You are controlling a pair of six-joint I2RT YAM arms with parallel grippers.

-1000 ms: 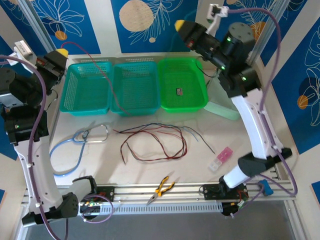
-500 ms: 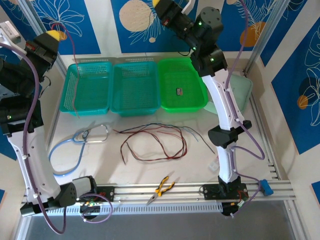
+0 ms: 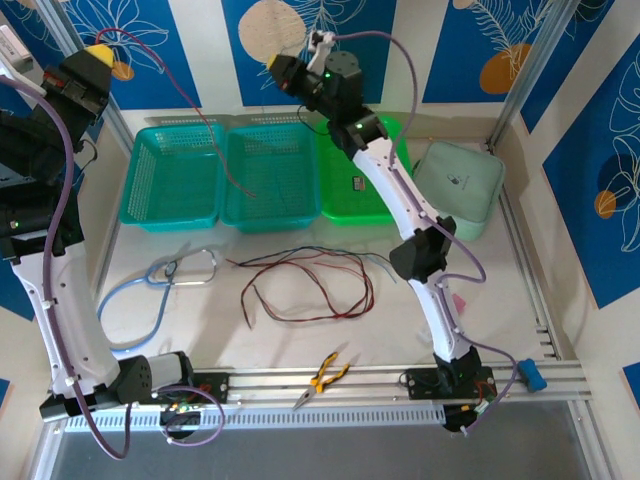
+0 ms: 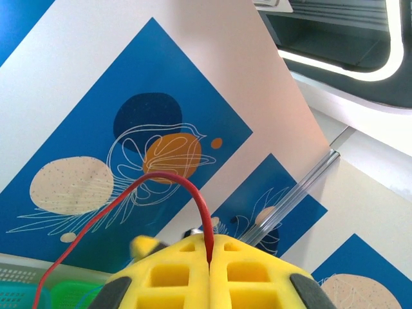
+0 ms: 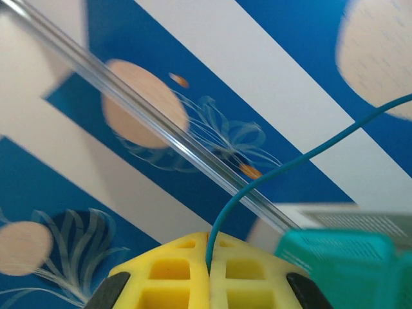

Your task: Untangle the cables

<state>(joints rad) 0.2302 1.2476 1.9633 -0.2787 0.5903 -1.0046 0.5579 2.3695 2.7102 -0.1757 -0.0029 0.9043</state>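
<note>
The cables [image 3: 310, 285], thin red, dark brown, black and blue-grey wires, lie in a loose tangle on the table's middle. My left gripper [image 3: 98, 55] is raised at the back left, yellow fingers [image 4: 167, 273] pressed shut on a red cable [image 4: 174, 180]. That red cable [image 3: 205, 125] arcs over and hangs down over the middle basket. My right gripper [image 3: 279, 65] is high above the baskets, and its jaws stand shut on a thin teal cable [image 5: 290, 164] that runs up and to the right.
Two teal baskets [image 3: 172, 180] [image 3: 270, 178] and a green basket [image 3: 338, 205] line the back. A light-blue tube loop [image 3: 150, 285] lies at the left, yellow pliers [image 3: 325, 375] at the front edge, and a pale green box [image 3: 458, 185] at the back right.
The right arm has swung from the back right across to the left, above the baskets. The left gripper has risen and moved back-left, lifting the red cable higher.
</note>
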